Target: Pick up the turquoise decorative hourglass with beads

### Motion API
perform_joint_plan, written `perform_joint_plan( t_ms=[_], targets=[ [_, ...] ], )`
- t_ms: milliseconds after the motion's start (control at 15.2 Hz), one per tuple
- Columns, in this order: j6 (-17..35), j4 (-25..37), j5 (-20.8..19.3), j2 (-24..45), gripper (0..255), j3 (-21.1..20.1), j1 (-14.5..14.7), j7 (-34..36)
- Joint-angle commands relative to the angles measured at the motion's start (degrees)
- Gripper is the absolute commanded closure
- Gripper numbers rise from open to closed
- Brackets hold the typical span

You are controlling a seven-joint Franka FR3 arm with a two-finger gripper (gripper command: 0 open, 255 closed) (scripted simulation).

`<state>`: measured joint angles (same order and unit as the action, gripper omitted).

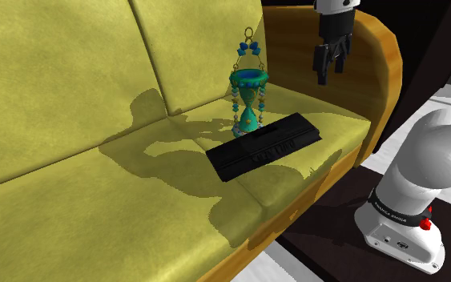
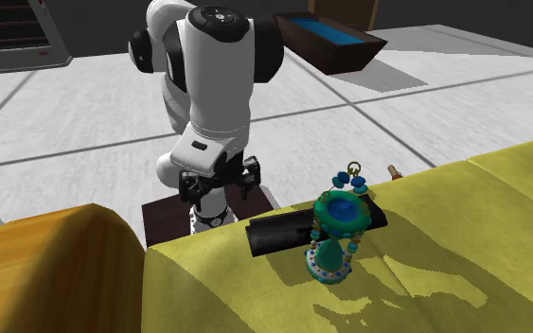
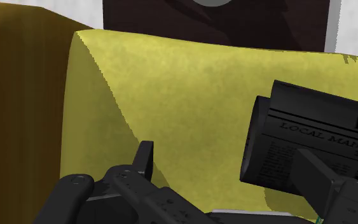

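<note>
Hourglass [image 1: 249,100], turquoise with dangling blue beads, is standing upright on the yellow sofa [image 1: 95,160], just beside a black rolled newspaper [image 1: 263,147]. Gripper [image 1: 330,74] is hanging over the seat beside the brown armrest [image 1: 376,56], pointing down, fingers [image 3: 144,156] spread apart, gripping nothing.

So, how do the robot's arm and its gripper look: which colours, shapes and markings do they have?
The robot's arm is built of smooth, rounded white links with dark joints between them. Low on it sits a black band with small white lettering, too small to read, and a small red part beside it. The gripper is all black, with two slim fingers.
</note>
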<state>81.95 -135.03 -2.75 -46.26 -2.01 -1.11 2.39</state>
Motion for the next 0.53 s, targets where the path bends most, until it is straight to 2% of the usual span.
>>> perform_joint_plan(
  t_ms=[0,462],
  targets=[
    [0.00,0.00,0.00,0.00,0,0.00,0.00,0.00],
    [-0.49,12.32,5.47,10.12,0,-4.57,1.76,5.35]
  ],
)
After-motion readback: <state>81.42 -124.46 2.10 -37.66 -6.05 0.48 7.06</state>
